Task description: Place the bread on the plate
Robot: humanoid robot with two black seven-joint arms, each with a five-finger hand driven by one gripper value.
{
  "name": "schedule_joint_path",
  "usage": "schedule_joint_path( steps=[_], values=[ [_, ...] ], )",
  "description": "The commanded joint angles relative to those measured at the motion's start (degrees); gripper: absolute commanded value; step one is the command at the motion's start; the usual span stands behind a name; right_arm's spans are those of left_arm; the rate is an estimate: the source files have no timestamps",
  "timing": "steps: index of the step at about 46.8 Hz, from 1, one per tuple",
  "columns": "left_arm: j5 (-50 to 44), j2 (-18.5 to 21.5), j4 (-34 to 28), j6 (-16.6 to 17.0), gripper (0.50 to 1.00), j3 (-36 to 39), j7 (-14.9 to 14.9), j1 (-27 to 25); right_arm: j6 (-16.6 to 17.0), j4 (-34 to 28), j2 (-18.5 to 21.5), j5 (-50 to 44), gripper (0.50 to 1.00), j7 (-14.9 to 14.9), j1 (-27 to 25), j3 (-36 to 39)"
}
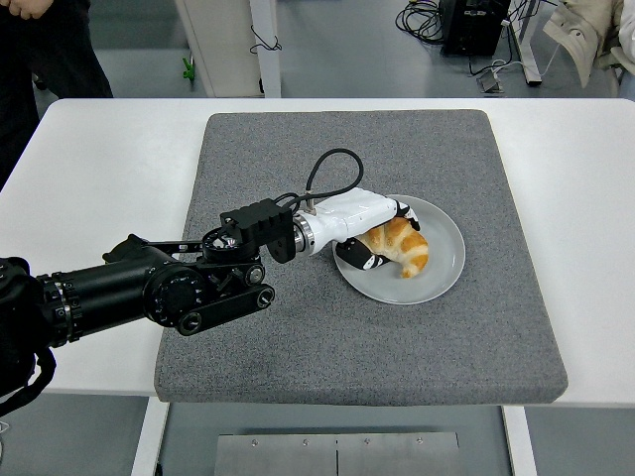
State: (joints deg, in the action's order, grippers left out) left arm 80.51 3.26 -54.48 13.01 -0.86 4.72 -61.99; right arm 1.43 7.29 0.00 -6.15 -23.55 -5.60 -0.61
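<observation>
While left robot hand (372, 236) grips croissant (402, 244); plate (442, 281) beneath

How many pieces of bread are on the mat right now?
1. A single croissant lies on the white plate, right of the grey mat's centre, with the left hand over its left end. None elsewhere; the hand could hide something small.

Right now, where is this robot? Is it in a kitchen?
Probably a robot lab or workshop, not a kitchen. The croissant lies on a plate on a grey test mat, and cables trail across the floor behind the white table.
</observation>
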Motion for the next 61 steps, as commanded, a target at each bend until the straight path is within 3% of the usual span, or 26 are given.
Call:
schedule_joint_path(
  steps=[1,5,17,33,43,61],
  values=[
    [-0.5,0.0,0.0,0.0,0.922,-0.4,0.3,-0.2,0.1,0.0,0.0,0.0,1.0,0.0,0.0,0.0],
    [-2.8,0.1,-0.1,-0.4,0.955,-0.5,0.5,-0.4,0.1,0.0,0.0,0.0,1.0,0.0,0.0,0.0],
    [-12.8,1.0,-0.3,-1.4,0.966,-1.6,1.8,-2.0,0.1,0.0,0.0,0.0,1.0,0.0,0.0,0.0],
    [-29.2,3.1,-0.4,-5.9,0.98,-15.0,3.3,-1.6,0.0,0.0,0.0,0.0,1.0,0.0,0.0,0.0],
    [-36.1,5.4,-0.2,-6.0,0.98,-21.5,5.5,-1.2,0.0,0.0,0.0,0.0,1.0,0.0,0.0,0.0],
    [-48.7,9.0,0.7,-5.8,0.981,-27.4,6.4,-1.1,0.0,0.0,0.0,0.0,1.0,0.0,0.1,0.0]
  ],
)
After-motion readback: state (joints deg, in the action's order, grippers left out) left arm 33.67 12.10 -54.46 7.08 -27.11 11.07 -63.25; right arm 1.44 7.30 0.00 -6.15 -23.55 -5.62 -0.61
